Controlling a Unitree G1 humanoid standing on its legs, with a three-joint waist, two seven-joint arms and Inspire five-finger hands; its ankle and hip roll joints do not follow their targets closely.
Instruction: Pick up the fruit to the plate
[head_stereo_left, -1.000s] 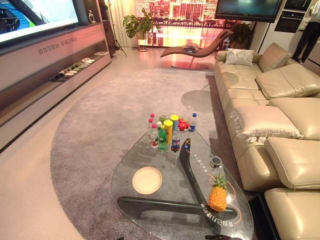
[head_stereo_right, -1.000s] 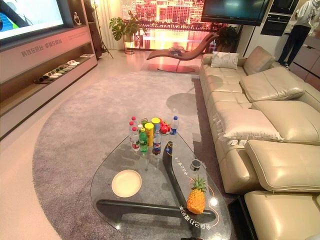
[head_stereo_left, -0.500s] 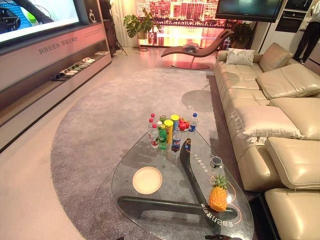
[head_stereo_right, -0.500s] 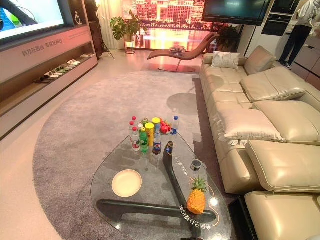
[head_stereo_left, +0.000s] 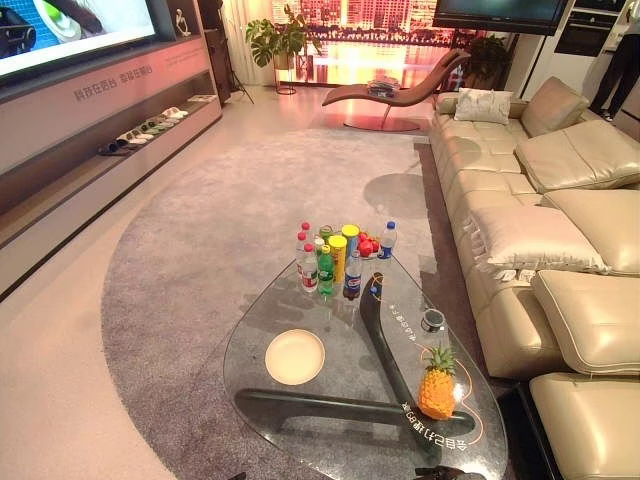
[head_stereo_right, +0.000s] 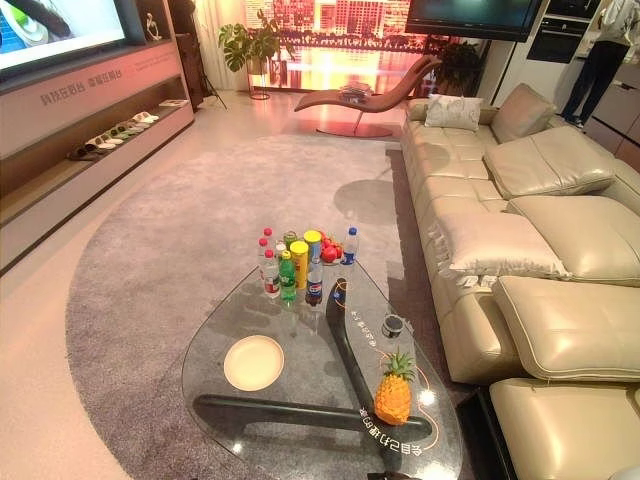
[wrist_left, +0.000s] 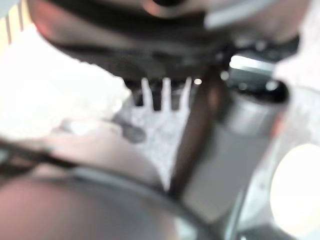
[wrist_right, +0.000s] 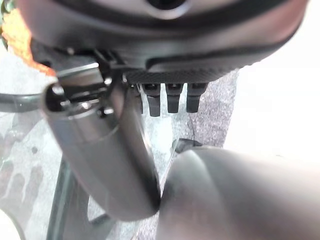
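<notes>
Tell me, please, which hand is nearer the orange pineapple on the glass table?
Right, probably: the orange pineapple shows just beside the right hand; the left hand hangs by the round cream plate.

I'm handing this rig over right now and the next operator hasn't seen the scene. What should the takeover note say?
Left hand: fingers straight, holding nothing. Right hand: the same, fingers straight, holding nothing.
Pineapple stands upright on the glass table, at its near right by the sofa.
Plate sits on the table's near left, with nothing on it.
Red fruit lies at the far end among the bottles.
Done: nothing yet; no fruit grasped.
Left: pick up the fruit and set it on the plate.
</notes>
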